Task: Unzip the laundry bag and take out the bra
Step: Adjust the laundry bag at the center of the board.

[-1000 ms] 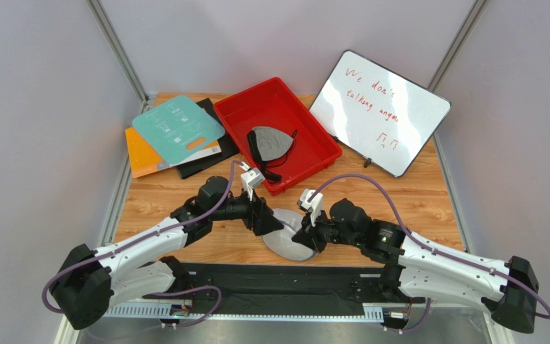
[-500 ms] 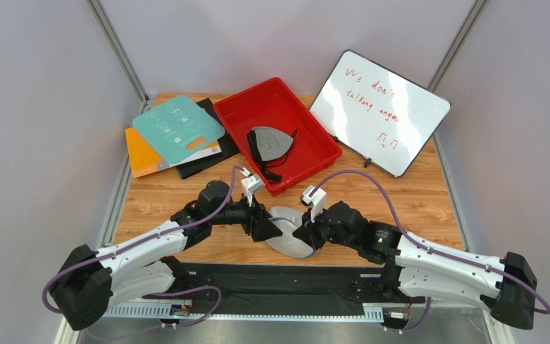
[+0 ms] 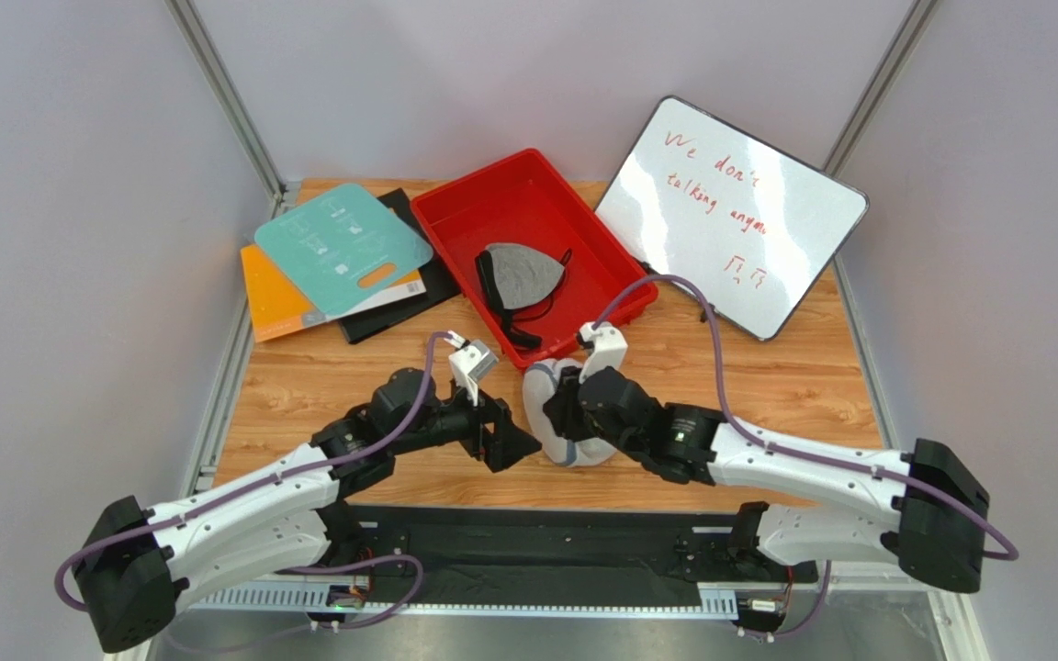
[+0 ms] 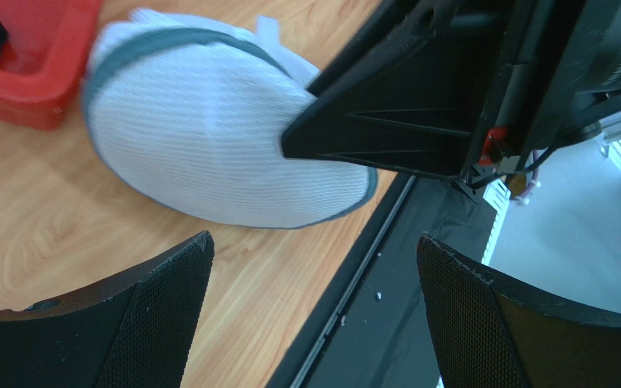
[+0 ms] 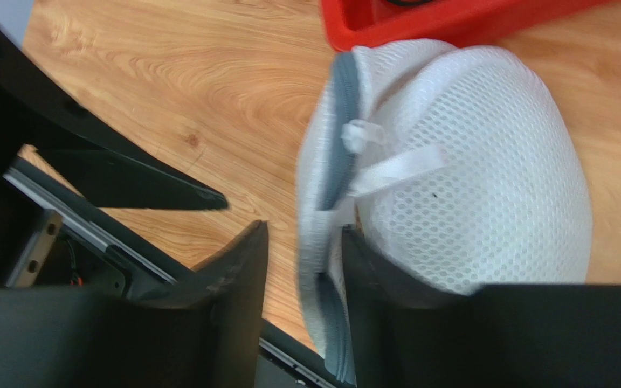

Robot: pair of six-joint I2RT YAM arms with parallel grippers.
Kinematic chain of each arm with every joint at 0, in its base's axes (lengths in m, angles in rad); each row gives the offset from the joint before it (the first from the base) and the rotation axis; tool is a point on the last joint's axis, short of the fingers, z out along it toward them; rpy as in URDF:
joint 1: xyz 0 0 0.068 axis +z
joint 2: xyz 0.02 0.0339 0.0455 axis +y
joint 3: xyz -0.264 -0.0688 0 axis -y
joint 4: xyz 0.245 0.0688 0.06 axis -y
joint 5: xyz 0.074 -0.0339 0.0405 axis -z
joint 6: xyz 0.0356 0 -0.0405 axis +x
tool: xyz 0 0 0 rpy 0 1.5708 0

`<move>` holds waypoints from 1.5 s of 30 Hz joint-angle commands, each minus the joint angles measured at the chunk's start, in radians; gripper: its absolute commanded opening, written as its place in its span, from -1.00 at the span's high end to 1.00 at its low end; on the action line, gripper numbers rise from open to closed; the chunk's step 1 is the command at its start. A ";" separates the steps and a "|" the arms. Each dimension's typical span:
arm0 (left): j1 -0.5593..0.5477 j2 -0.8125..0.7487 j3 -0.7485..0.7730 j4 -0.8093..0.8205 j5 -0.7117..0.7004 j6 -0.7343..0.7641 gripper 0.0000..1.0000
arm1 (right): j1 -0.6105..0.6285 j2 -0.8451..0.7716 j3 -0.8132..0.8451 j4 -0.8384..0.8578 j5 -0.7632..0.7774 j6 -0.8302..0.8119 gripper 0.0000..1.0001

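The laundry bag (image 3: pixel 544 400), lying flat a second ago, now stands tipped up on its rim, between the right gripper's (image 5: pixel 299 275) opening jaws. The left gripper (image 4: pixel 312 259) has released it and backed away, jaws apart, the bag beyond their tips.

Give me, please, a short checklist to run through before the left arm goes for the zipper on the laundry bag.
1. right gripper pinches the laundry bag at its rim: not ok, jaws opening.
2. bag tipped up on edge: ok.
3. left gripper open, apart from the bag: ok.
4. white pull tab on the grey band in sight: ok.
5. band unzipped: not ok, looks closed.
6. bra inside: cannot tell.
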 commanded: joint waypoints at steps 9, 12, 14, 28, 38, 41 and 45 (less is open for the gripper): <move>-0.096 0.031 0.024 0.016 -0.185 -0.070 -0.99 | 0.033 -0.121 0.139 -0.209 0.163 0.052 -0.97; -0.123 0.100 0.088 0.011 -0.239 -0.074 -0.99 | -0.005 -0.200 0.130 -0.266 0.201 0.035 -1.00; -0.137 0.158 0.119 0.010 -0.263 -0.084 -0.99 | -0.045 -0.242 0.115 -0.286 0.187 0.033 -1.00; -0.180 0.403 0.323 -0.139 -0.450 -0.101 -0.25 | -0.229 -0.345 0.010 -0.293 0.039 -0.020 -0.91; -0.180 0.352 0.305 -0.156 -0.438 0.005 1.00 | -0.229 -0.414 -0.062 -0.158 -0.126 -0.244 -0.91; -0.180 0.315 0.289 -0.163 -0.371 0.077 1.00 | -0.229 -0.415 -0.071 -0.123 -0.194 -0.307 -0.88; -0.180 0.243 0.268 -0.189 -0.232 0.171 1.00 | -0.231 -0.402 -0.076 -0.075 -0.313 -0.388 -0.73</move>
